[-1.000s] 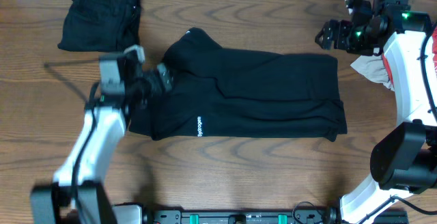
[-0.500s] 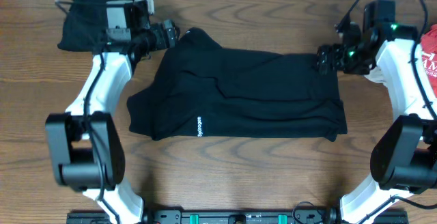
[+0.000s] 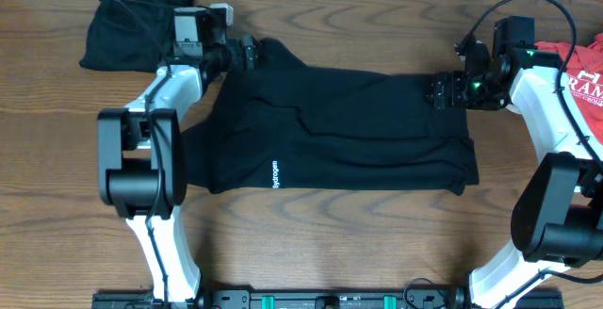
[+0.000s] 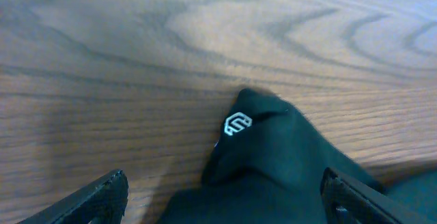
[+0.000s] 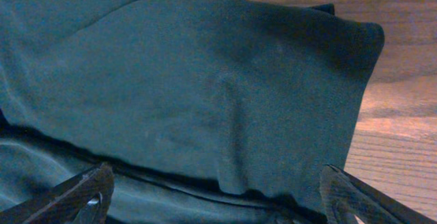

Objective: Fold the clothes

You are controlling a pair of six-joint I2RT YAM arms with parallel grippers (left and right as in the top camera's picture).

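one spread black top [image 3: 358, 130], one folded black garment [image 3: 137, 28], one red tee [image 3: 586, 72], two robot arms [image 3: 165, 92] [image 3: 545, 121]

Black top [image 3: 377, 130]: small white lettering [image 3: 274, 173], too small for me to read; white hexagon logo [image 4: 237, 123]. Red tee [image 3: 584, 59]: I read "RAM".

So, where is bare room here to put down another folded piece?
Free on the wooden table: the front strip below the spread black top, and the back strip between left gripper and right gripper. Crowded: the back corners, with folded black pile and red tee.
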